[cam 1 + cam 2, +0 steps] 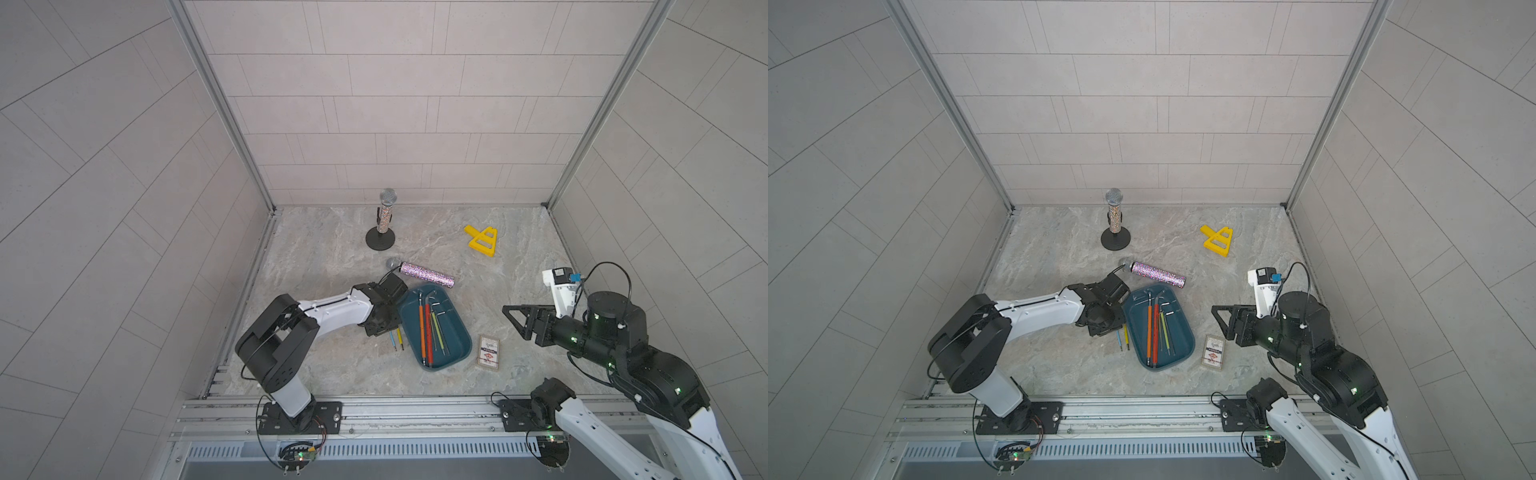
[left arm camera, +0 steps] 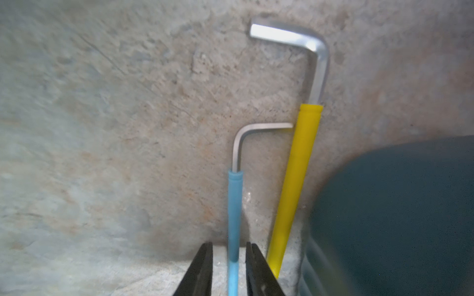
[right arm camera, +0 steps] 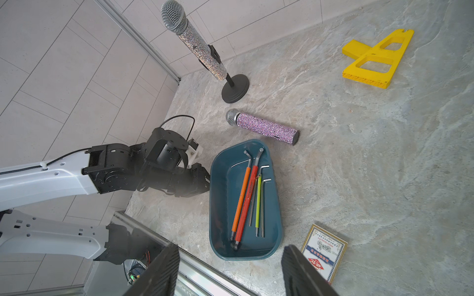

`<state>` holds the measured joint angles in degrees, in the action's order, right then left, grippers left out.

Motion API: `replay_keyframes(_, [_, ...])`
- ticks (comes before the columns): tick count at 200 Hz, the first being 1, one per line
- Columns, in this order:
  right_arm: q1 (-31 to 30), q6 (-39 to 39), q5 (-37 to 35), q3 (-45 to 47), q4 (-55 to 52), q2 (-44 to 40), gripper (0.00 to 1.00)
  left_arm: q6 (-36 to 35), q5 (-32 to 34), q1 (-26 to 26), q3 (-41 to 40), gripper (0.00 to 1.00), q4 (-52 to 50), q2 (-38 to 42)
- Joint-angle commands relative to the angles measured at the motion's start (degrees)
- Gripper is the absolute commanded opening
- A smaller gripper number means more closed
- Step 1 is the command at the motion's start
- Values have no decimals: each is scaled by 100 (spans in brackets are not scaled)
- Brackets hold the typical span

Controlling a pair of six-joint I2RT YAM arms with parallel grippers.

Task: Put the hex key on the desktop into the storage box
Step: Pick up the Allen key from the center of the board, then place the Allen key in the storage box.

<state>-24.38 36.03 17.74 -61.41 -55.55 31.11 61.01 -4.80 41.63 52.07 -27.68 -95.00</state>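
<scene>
Pincer straddles blue hex key near storage box rim.

In the left wrist view the blue hex key runs off the edge between the fingers of the left gripper; beside them, the storage box is a cropped blur.
</scene>
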Motion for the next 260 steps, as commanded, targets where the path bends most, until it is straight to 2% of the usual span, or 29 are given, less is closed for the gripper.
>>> replay_keyframes(1, [-32,-44,-13,43,27,-18,68,-71,49,-32,78,30,-166,-152])
replay_keyframes(17, [-27,-42,-12,47,26,-22,68,-131,69,-38,77,29,-185,-225])
replay_keyframes(33, [-32,-44,-16,55,32,-29,68,-219,168,-35,84,22,-274,-288])
replay_keyframes(120, [-26,-34,-34,65,37,-51,68,-926,444,-75,340,22,-1307,-638])
replay_keyframes(204, [-32,-35,-56,82,44,-57,68,-1447,284,-272,626,21,-1559,-1210])
replay_keyframes(260, [-30,-44,-43,81,53,-62,68,-1370,311,-274,616,6,-1439,-1213])
